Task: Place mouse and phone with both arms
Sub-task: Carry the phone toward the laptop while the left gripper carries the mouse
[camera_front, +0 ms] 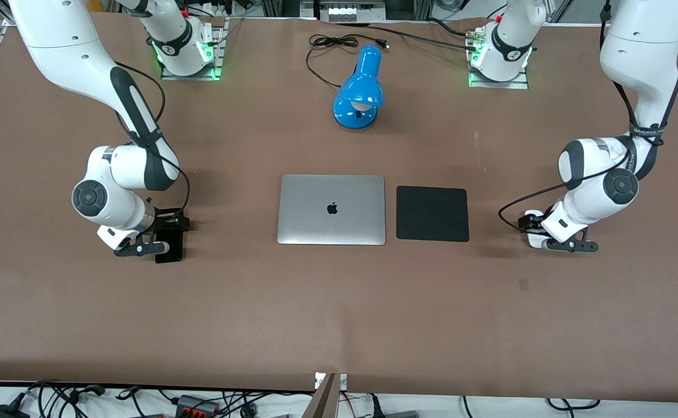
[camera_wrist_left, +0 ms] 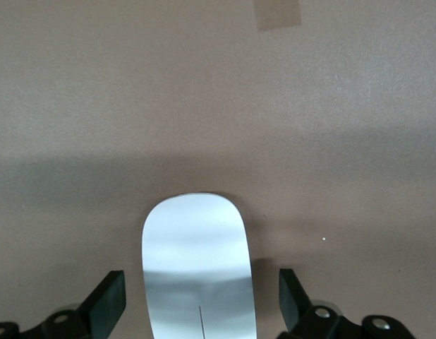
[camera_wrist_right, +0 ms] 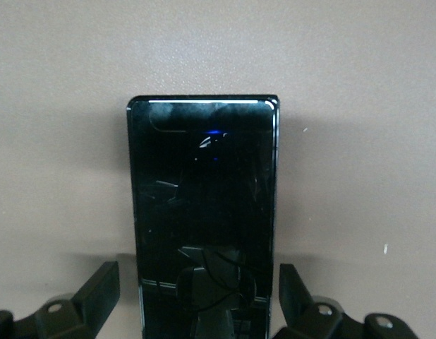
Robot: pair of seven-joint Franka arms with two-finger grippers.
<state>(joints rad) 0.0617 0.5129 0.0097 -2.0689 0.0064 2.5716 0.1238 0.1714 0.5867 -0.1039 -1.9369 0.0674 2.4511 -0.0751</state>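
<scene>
The white mouse (camera_wrist_left: 198, 268) lies on the brown table at the left arm's end. My left gripper (camera_front: 539, 230) is low over it and hides most of it in the front view. In the left wrist view the left gripper (camera_wrist_left: 200, 291) is open, with a finger on each side of the mouse and a gap at both. The black phone (camera_front: 170, 248) lies flat at the right arm's end. My right gripper (camera_front: 167, 231) is low over it. In the right wrist view the right gripper (camera_wrist_right: 199, 284) is open and straddles the phone (camera_wrist_right: 204, 198) without touching it.
A closed silver laptop (camera_front: 332, 209) lies mid-table, with a square black mouse pad (camera_front: 432, 213) beside it toward the left arm's end. A blue desk lamp (camera_front: 359, 93) with a black cord (camera_front: 339, 42) lies farther from the front camera.
</scene>
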